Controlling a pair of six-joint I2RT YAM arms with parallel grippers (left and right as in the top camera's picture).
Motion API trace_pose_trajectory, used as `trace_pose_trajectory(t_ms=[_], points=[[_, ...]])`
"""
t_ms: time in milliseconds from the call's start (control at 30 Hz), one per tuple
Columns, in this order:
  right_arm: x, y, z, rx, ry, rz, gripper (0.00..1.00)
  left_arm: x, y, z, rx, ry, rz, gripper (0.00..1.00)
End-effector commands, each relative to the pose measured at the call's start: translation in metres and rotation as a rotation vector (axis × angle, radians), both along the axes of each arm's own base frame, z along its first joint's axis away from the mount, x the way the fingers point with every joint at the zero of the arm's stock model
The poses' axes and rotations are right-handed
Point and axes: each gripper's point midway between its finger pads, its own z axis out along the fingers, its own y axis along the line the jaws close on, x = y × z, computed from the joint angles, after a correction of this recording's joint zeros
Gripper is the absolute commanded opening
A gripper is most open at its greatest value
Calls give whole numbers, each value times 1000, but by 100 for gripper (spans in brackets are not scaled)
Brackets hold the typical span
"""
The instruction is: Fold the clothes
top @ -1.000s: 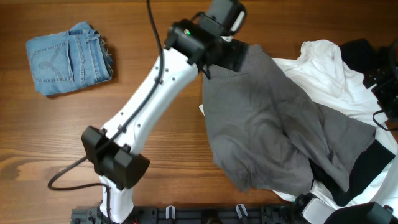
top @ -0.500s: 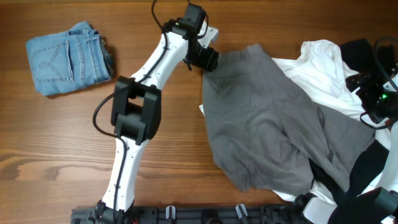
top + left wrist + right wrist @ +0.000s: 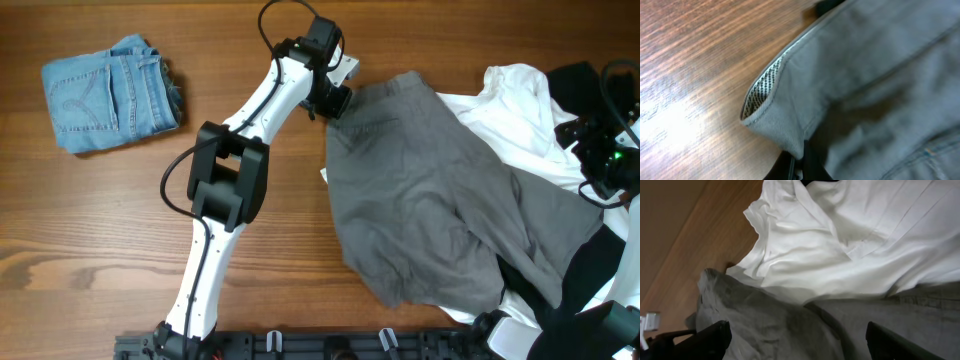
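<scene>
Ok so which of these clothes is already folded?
The light-blue denim shorts, alone at far left, in a neat rectangle. The grey shorts, white garment and black garment lie rumpled and overlapping on the right.

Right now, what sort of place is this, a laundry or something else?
Probably a robotics test bench, not a laundry: a white robot arm reaches across a wooden table, with folded denim shorts at one side and grey shorts heaped with a white garment.

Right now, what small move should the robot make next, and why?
Probably lift the left pincer slightly and draw it left across the table: it is shut on a corner of the grey shorts, which lie rumpled, partly over a white garment.
</scene>
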Motion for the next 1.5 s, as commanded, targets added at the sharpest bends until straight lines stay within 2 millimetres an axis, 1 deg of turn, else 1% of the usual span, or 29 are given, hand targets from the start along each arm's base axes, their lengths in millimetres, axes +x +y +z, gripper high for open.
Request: trace_pose_trajectory(t_ms=[0, 33, 67, 133, 167, 200, 233, 267, 300, 367, 433, 467, 500, 533, 633, 667, 700, 733, 800, 833, 900, 933, 1033, 1067, 1167, 1267, 1300, 1367, 1467], points=[[0, 5, -6, 22, 10, 16, 91, 16, -17, 180, -184, -296, 8, 4], [0, 5, -6, 22, 10, 16, 91, 18, -12, 219, -210, -373, 29, 4], [0, 5, -6, 21, 10, 16, 91, 19, 4, 274, -226, -497, 65, 4], [0, 5, -6, 21, 10, 16, 91, 10, 59, 367, -187, -726, 195, 4], [0, 5, -6, 21, 10, 16, 91, 0, 94, 397, -132, -801, 281, 4], [0, 5, -6, 21, 10, 16, 91, -6, 115, 408, -93, -825, 329, 4], [0, 5, -6, 21, 10, 16, 91, -13, 136, 414, -47, -833, 376, 4], [0, 5, -6, 21, 10, 16, 91, -23, 168, 414, 34, -820, 443, 4], [0, 5, -6, 21, 10, 18, 91, -33, 197, 407, 119, -782, 499, 4], [2, 11, -5, 14, -8, 72, 91, -47, 238, 385, 222, -677, 567, 6], [12, 36, -1, 14, -45, 201, 91, -53, 270, 363, 259, -576, 663, 8], [15, 56, -2, 10, -35, 280, 91, -56, 282, 359, 277, -552, 685, 9], [15, 73, -6, 3, -15, 340, 91, -58, 293, 359, 292, -545, 714, 7], [15, 93, -15, -15, 41, 391, 91, -63, 315, 365, 318, -560, 842, 4], [19, 119, -39, -91, 156, 445, 92, -90, 369, 397, 352, -644, 1111, 4], [20, 126, -45, -88, 177, 459, 93, -98, 379, 408, 305, -669, 1160, 4], [21, 134, -55, -75, 207, 478, 94, -98, 369, 414, 202, -670, 1097, 4], [20, 135, -65, -62, 244, 459, 95, -96, 349, 414, 124, -652, 974, 4], [20, 136, -83, -14, 298, 429, 95, -93, 289, 401, -75, -552, 676, 22], [21, 136, -85, -11, 301, 433, 95, -91, 276, 393, -105, -510, 627, 30], [23, 142, -77, -10, 256, 488, 95, -73, 258, 350, -93, -380, 583, 50], [23, 142, -69, -23, 234, 491, 95, -63, 251, 328, -81, -327, 560, 52], [23, 142, -50, -58, 175, 505, 95, -27, 221, 243, -26, -180, 391, 58], [23, 142, -43, -68, 155, 506, 95, -12, 207, 209, -7, -145, 295, 64], [18, 143, -40, -65, 162, 506, 95, 19, 181, 123, 33, -78, 154, 69], [8, 145, -44, -47, 202, 510, 95, 40, 175, 62, 57, -50, 124, 78], [6, 145, -44, -43, 211, 510, 95, 42, 174, 49, 58, -38, 122, 81], [6, 145, -44, -42, 212, 510, 95, 36, 172, 15, 59, 35, 113, 83], [6, 145, -44, -43, 209, 509, 96, 14, 156, -7, -16, 117, 3, 79]])
